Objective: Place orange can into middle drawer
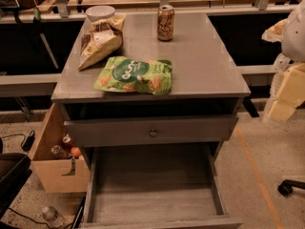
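Camera view: orange can [166, 23] stood upright near the counter's [205, 66] back edge, untouched; middle drawer [152, 194] gaped open below the front edge, seemingly ready to receive it; gripper [287, 87] hung beyond the right edge, well apart from the can; I cannot tell its state.

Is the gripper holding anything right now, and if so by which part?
Nothing is held. The small orange-brown metal can stands free on the grey cabinet top, and the gripper hangs at the right edge, apart from it.

the end effector [285, 93] hangs at the right edge, arm [296, 32] above it.
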Robot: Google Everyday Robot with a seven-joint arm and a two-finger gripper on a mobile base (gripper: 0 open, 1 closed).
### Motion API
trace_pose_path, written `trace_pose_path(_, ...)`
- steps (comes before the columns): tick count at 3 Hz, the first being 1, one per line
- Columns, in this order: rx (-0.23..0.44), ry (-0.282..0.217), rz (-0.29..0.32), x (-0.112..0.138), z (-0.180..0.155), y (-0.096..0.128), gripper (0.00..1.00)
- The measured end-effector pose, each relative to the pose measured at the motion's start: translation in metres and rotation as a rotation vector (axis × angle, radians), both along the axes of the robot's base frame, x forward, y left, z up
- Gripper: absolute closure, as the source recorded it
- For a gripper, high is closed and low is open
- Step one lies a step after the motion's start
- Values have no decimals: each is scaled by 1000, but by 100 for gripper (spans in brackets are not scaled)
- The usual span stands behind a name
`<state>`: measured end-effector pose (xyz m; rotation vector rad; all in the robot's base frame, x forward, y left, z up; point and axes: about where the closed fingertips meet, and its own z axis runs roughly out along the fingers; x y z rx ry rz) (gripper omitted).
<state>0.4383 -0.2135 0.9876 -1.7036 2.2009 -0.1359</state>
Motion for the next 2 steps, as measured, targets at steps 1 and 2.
trace_pose_path(1,0,0,0,0,0,0,0)
trace_pose_path(2,69,-38,-14,19,-5,6,0)
